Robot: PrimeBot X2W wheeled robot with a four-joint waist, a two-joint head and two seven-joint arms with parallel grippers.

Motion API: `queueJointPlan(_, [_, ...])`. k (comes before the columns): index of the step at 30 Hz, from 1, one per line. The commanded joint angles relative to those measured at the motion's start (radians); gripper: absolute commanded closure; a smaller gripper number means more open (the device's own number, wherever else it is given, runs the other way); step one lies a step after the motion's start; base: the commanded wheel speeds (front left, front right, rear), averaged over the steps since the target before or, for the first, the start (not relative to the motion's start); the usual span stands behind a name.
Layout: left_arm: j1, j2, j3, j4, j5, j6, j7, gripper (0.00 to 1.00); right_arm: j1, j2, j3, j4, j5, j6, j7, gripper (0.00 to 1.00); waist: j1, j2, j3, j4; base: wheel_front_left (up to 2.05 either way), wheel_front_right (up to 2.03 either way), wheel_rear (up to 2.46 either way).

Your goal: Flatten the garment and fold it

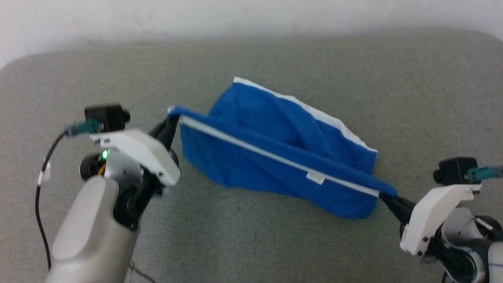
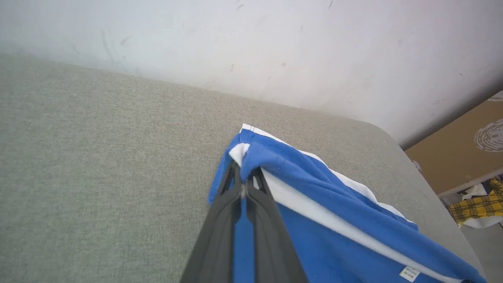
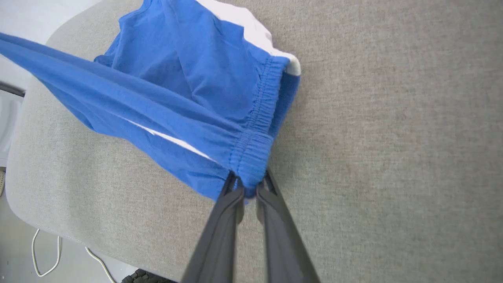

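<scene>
The blue garment (image 1: 275,157) is pulled into one long line between the left gripper (image 1: 173,121), pinching its hem corner, and the right gripper (image 1: 387,197), pinching its waistband, while the rest droops onto the grey pad (image 1: 314,59).

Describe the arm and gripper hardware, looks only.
Left gripper and right gripper: two long dark tapered fingers on white angular housings, each carrying a small black camera with teal connector. Left forearm smooth pale grey, black cable with white tag, green LED.
</scene>
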Motion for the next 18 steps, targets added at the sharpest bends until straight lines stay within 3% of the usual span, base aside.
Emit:
queueJointPlan(1, [-0.083, 0.009, 0.004, 0.054, 0.013, -0.02, -0.005, 1.0, -0.038, -0.012, -0.009, 0.017, -0.009, -0.003, -0.011, 1.0, -0.0002, 0.0, 0.12, -0.048, 0.0, 0.0, 0.0])
queueJointPlan(8, [-0.319, 0.008, -0.032, 0.26, 0.046, -0.087, -0.006, 1.0, -0.154, -0.012, 0.0, 0.053, -0.001, -0.003, -0.061, 1.0, -0.0002, 0.0, 0.242, -0.093, 0.0, 0.0, 0.0])
queueJointPlan(18, [-0.49, 0.006, -0.052, 0.439, 0.066, -0.138, -0.051, 1.0, -0.227, -0.012, 0.036, 0.092, 0.015, -0.003, -0.108, 1.0, -0.0002, 0.0, 0.318, -0.149, 0.0, 0.0, 0.0])
